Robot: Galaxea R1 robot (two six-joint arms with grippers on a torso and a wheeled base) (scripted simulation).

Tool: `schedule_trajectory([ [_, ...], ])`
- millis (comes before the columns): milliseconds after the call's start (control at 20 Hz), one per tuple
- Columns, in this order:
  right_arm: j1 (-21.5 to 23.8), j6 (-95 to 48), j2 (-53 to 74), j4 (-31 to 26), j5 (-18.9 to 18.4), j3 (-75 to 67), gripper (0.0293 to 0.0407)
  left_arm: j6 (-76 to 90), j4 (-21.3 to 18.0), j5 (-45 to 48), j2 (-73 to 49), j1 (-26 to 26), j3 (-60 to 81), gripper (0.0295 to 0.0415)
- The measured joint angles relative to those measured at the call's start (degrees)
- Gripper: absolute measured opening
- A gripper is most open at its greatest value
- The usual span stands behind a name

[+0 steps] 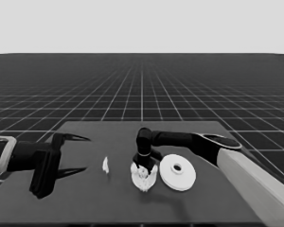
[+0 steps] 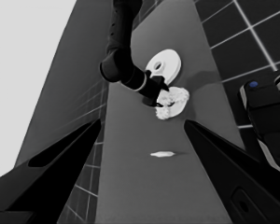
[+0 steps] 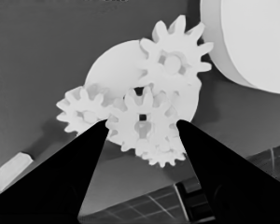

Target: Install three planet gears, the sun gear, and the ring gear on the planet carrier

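Gears are sitting on the smaller round part [image 1: 144, 178] near the front middle of the bench [image 1: 85, 198]. In the right wrist view, 4 gears are showing on it: 1 gear [image 3: 176, 63] on the side toward the larger round part, 1 gear [image 3: 82, 111] on the other side, 1 gear [image 3: 164, 153] partly hidden, and 1 gear [image 3: 142, 122] in the middle, between the 2 black fingers. The right end effector [image 1: 144, 166] is hanging right over this pile, pointing down. Its fingers are spread apart on each side of the middle gear, and I cannot tell if they are touching it.

The larger round part [image 1: 178, 172] is lying flat on the bench just beside the smaller one, on the right in the head view. Its hole is facing up.

The thin white piece [image 1: 105, 164] is lying alone on the bench, to the left of the gear pile and apart from it.

The left end effector [image 1: 71, 153] is waiting over the left end of the bench. Its 2 fingers are spread wide and are gripping nothing.

The right arm [image 1: 180, 139] is reaching in from the right edge, farther back than the parts.
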State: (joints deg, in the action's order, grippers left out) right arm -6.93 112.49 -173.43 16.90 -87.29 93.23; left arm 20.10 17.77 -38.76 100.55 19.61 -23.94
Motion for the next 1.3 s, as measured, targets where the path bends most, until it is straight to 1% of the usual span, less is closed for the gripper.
schedule_trajectory([
  [1300,0.0,15.6,0.0,0.0,0.0,0.0,0.0309,0.0,0.0,0.0,0.0,0.0,0.0,0.0385],
])
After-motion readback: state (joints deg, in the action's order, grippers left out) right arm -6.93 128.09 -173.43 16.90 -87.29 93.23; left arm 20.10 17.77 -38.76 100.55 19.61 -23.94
